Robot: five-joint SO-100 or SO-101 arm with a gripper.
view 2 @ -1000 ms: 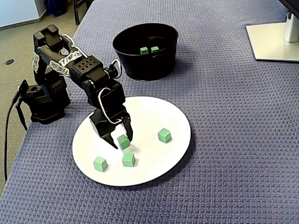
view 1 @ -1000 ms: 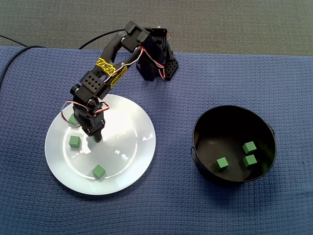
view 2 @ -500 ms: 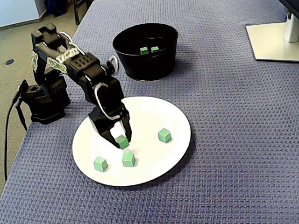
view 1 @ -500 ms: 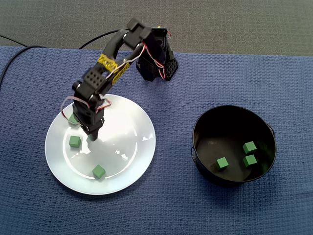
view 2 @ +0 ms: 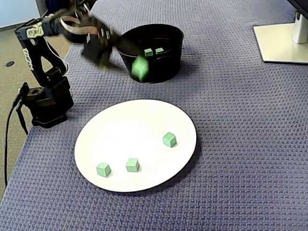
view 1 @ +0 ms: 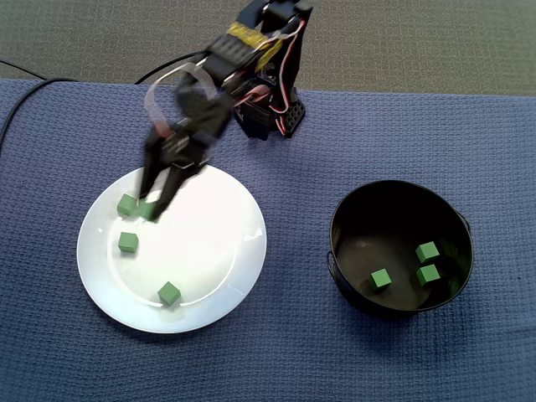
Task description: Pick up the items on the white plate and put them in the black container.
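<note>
Half a second ago my arm (view 1: 219, 79) was bent low over the white plate (view 1: 243, 260) with my gripper (view 1: 152, 206) down on its surface. It has since swung up and, in a fixed view, shows as a blur above the blue cloth (view 2: 231, 144), in front of the black container (view 2: 166, 65). Plate and container have not shifted: the plate lies toward the cloth's left edge in a fixed view (view 1: 100, 285) and the container (view 1: 352, 289) toward its right edge. The container's cubes (view 1: 381, 279) lie as they did. Three loose cubes (view 2: 132, 164) stay on the plate, one near its right rim and two near its front rim. The held cube (view 2: 140, 67) has left the plate with me. A yellow sticker (view 1: 247, 35) with dark print wraps my upper link, and a pale label (view 2: 32, 32) shows in a fixed view, but I cannot read the lettering on either. My jaws are closed to a narrow gap on the held cube (view 1: 149, 210), pinched at the fingertips and clear of the plate, hanging over its upper left part in a fixed view.
</note>
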